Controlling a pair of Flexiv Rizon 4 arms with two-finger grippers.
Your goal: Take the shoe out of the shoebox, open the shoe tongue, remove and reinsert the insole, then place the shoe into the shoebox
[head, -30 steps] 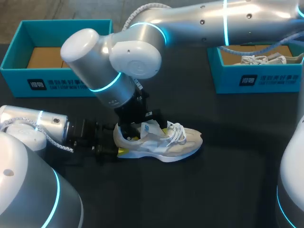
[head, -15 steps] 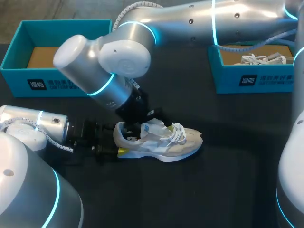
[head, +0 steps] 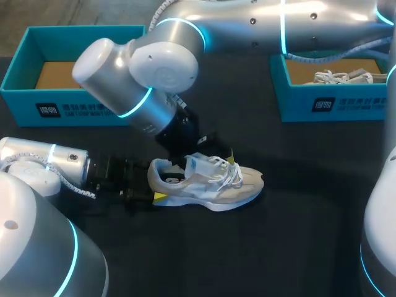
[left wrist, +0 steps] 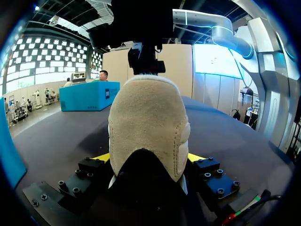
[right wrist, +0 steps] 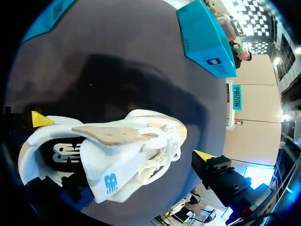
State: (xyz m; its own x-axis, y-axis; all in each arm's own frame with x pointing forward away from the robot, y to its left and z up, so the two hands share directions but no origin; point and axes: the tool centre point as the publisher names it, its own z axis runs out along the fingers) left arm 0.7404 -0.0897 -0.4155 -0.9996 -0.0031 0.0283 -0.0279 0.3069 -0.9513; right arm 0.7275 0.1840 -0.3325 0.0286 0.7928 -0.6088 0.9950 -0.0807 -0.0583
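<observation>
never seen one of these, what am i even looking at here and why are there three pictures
These are two robot arms working at a black table. The wide picture comes from a fixed camera above and behind the robot. The two round ones come from a camera on each arm's wrist, looking out along its fingers.

A white shoe lies on the table. The left gripper is clamped on its heel, with one yellow-tipped finger on each side. The right gripper is open at the shoe's opening, by the raised tongue. One of its fingers stands clear beside the laces.

At the back sit two teal boxes. The left box shows only its cardboard floor, and the right box holds another shoe.
</observation>
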